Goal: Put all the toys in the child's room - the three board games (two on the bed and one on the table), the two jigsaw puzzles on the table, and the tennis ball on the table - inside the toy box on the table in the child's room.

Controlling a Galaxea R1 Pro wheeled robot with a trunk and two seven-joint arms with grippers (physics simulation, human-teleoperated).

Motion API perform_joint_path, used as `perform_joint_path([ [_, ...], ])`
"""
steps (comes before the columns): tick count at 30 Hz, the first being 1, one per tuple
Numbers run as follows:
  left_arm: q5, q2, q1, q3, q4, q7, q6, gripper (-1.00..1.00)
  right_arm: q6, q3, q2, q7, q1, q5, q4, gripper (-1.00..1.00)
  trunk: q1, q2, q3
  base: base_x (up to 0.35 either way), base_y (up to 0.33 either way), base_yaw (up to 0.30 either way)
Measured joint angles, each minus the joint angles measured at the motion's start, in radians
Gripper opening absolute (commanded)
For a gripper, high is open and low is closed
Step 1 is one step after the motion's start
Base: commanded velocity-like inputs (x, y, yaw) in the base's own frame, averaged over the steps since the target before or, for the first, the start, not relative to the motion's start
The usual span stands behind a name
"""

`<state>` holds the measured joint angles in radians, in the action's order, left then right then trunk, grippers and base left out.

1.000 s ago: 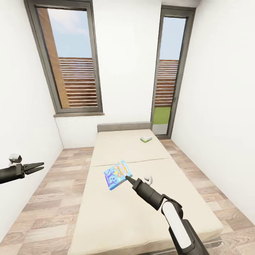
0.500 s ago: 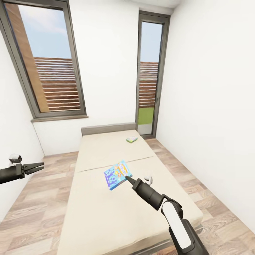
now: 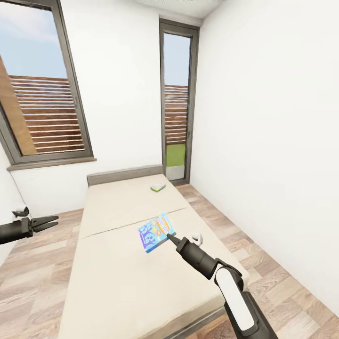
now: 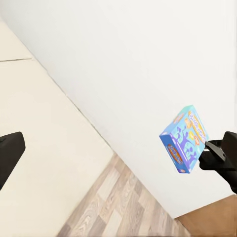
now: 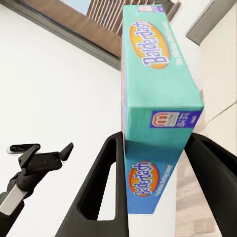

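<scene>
I have the blue board game point(image 3: 157, 232) pinched between the 2 fingers of my right gripper point(image 3: 171, 237), held in the air above the bed point(image 3: 122, 263) in the child's room. In the right wrist view the box point(image 5: 155, 94) is clamped near 1 corner, 2 of its narrow sides meeting at an edge facing the camera. My left gripper point(image 3: 49, 220) hangs well off to the other side over the wood floor, its fingers wide open and holding nothing. A 2nd game box point(image 3: 158, 187), green and white, lies flat on the mattress far beyond the fingertips, near the headboard; the left fingers look free to take it, though neither arm is near it. As I judge it, the held box must go to the toy box.
</scene>
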<state>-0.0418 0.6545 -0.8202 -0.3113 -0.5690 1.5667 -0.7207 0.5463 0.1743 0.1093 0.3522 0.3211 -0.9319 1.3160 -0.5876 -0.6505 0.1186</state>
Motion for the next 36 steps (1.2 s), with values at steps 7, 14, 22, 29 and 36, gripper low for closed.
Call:
perform_joint_path([
  [7,0.0,0.0,0.0,0.0,0.0,0.0,0.0,1.0,0.0,0.0,0.0,0.0,0.0,0.0,-0.001,-1.0,0.0,0.0,-0.006,0.0,0.0,-0.268],
  [14,0.0,-0.001,0.0,0.0,0.0,0.0,0.001,1.0,0.0,0.0,-0.001,0.0,0.0,-0.001,-0.001,-1.0,0.0,0.0,-0.012,0.0,0.0,-0.268],
  [22,0.0,0.0,0.0,0.0,0.0,0.0,0.001,1.0,0.0,0.0,0.0,0.0,0.0,0.0,-0.002,-1.0,0.0,0.0,-0.018,0.0,0.0,-0.268],
  [29,0.0,0.0,0.0,0.0,0.0,0.0,0.001,1.0,-0.002,0.0,0.002,0.0,0.0,-0.001,-0.001,-1.0,0.0,0.0,-0.024,0.0,0.0,-0.268],
  [36,0.0,0.0,0.0,0.0,0.0,0.0,0.001,1.0,-0.004,0.0,0.001,0.0,0.0,0.001,-0.002,-1.0,0.0,0.0,-0.03,0.0,0.0,-0.267],
])
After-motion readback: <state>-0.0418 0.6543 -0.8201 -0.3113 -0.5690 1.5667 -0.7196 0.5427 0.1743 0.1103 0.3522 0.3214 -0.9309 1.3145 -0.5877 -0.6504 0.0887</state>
